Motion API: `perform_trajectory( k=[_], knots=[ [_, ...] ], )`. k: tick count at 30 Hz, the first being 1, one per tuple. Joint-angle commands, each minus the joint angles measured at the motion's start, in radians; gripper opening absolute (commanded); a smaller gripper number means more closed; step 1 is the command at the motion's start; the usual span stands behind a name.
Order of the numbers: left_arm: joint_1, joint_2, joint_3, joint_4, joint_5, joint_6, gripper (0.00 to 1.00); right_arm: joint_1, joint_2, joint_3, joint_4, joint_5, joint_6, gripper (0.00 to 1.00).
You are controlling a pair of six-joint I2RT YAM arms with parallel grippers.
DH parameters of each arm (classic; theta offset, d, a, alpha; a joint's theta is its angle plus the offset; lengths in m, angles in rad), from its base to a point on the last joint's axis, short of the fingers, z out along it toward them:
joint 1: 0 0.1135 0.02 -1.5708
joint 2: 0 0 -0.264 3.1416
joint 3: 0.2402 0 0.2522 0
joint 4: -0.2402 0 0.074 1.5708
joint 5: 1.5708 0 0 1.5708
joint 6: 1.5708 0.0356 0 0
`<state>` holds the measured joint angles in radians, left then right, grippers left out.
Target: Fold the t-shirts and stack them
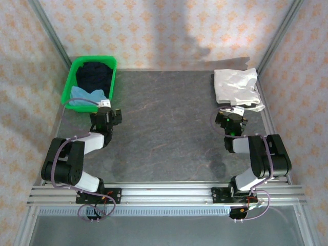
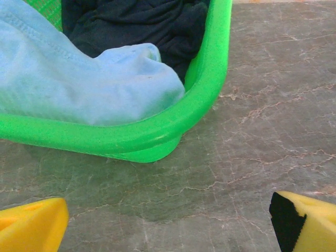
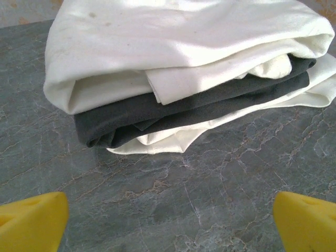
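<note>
A folded stack lies at the table's back right: an off-white t-shirt (image 1: 234, 84) (image 3: 173, 37) wrapped over a dark grey t-shirt (image 3: 157, 110), with more off-white cloth under it. A light blue t-shirt (image 1: 84, 96) (image 2: 79, 84) and a dark navy t-shirt (image 1: 95, 74) (image 2: 142, 26) lie bunched in the green basket (image 1: 72, 82) (image 2: 157, 137). My left gripper (image 1: 104, 106) (image 2: 168, 226) is open just in front of the basket's near corner, holding nothing. My right gripper (image 1: 236, 109) (image 3: 168, 226) is open just short of the stack's near edge, also holding nothing.
The grey marbled table (image 1: 164, 118) stretches between basket and stack. Metal frame posts and patterned walls close in the back and sides. A rail (image 1: 164, 195) runs along the near edge, where both arm bases are bolted.
</note>
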<state>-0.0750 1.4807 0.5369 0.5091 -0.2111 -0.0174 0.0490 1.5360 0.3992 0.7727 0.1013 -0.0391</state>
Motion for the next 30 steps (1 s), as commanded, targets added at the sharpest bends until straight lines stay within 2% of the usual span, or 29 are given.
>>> perform_trajectory(
  k=[1, 5, 7, 9, 11, 13, 15, 16, 17, 18, 30],
  knots=[
    [0.005, 0.030, 0.065, -0.056, 0.011, 0.017, 1.00, -0.006, -0.010, 0.009, 0.034, 0.014, 0.002, 0.99],
    [-0.005, 0.157, 0.279, -0.319, -0.005, 0.027, 1.00, -0.006, -0.009, 0.009, 0.033, 0.014, 0.002, 0.99],
    [-0.017, 0.188, 0.321, -0.368, -0.058, 0.018, 1.00, -0.006, -0.011, 0.009, 0.033, 0.014, 0.002, 0.99],
    [-0.016, 0.131, 0.244, -0.278, -0.071, 0.010, 1.00, -0.006, -0.010, 0.010, 0.034, 0.014, 0.001, 0.99],
    [0.002, 0.045, 0.107, -0.115, -0.030, 0.002, 1.00, -0.006, -0.010, 0.009, 0.034, 0.014, 0.002, 0.99],
    [0.042, -0.014, -0.034, 0.074, 0.075, -0.009, 1.00, -0.006, -0.010, 0.010, 0.033, 0.014, 0.002, 0.99],
    [0.070, 0.023, -0.158, 0.338, 0.190, 0.005, 1.00, -0.006, -0.010, 0.009, 0.033, 0.014, 0.002, 0.99],
    [0.069, 0.026, -0.156, 0.349, 0.211, 0.017, 1.00, -0.006, -0.010, 0.009, 0.034, 0.014, 0.002, 0.99],
    [0.067, 0.007, -0.099, 0.191, 0.216, 0.023, 1.00, -0.006, -0.010, 0.009, 0.034, 0.014, 0.002, 0.99],
    [0.053, 0.021, -0.114, 0.248, 0.188, 0.030, 1.00, -0.007, -0.010, 0.009, 0.033, 0.014, 0.002, 0.99],
    [0.046, 0.015, -0.104, 0.220, 0.171, 0.033, 1.00, -0.006, -0.010, 0.008, 0.034, 0.014, 0.002, 0.99]
  ],
)
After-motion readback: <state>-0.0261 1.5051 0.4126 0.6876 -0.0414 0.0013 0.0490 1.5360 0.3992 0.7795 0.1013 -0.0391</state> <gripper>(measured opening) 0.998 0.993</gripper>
